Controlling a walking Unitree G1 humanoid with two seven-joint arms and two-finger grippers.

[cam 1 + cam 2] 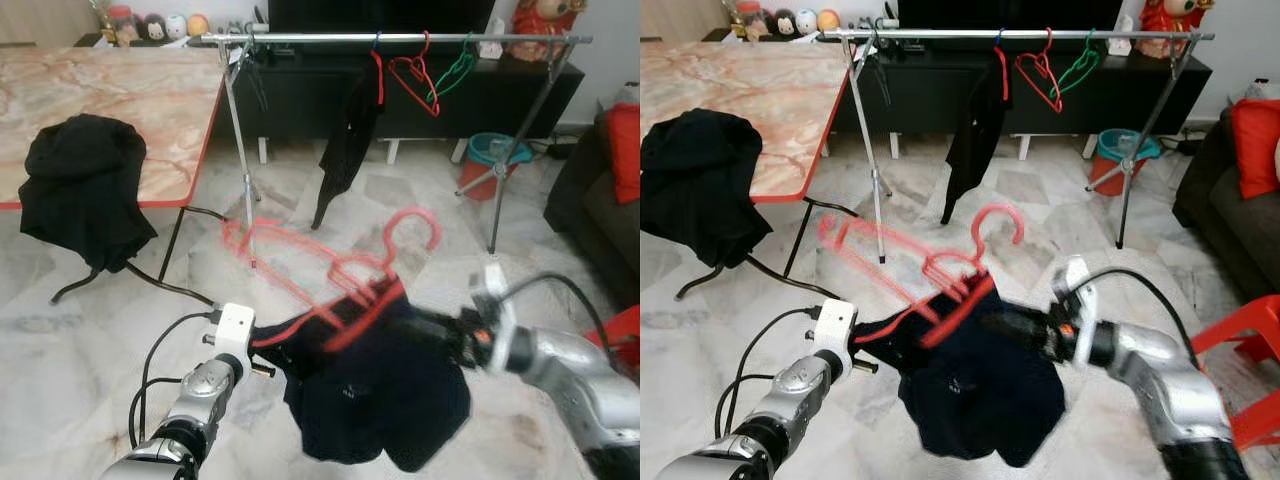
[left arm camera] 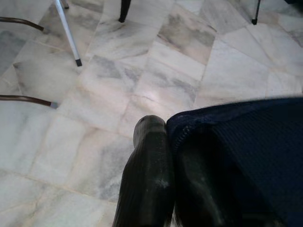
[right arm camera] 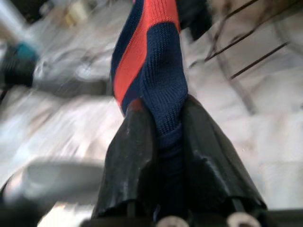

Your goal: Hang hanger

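Left eye view: rack (image 1: 400, 38) right of table (image 1: 150, 110).

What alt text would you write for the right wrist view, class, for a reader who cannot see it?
Two black fingers of the right gripper are shut on a fold of navy knitted garment with a red stripe, which rises away from them. Behind it lies blurred pale marble floor.

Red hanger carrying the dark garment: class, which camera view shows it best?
The left eye view: the red hanger shows in part, blurred, hook up, above the dark garment. The right eye view matches. Both wrist views show end effector fingers pinching fabric.
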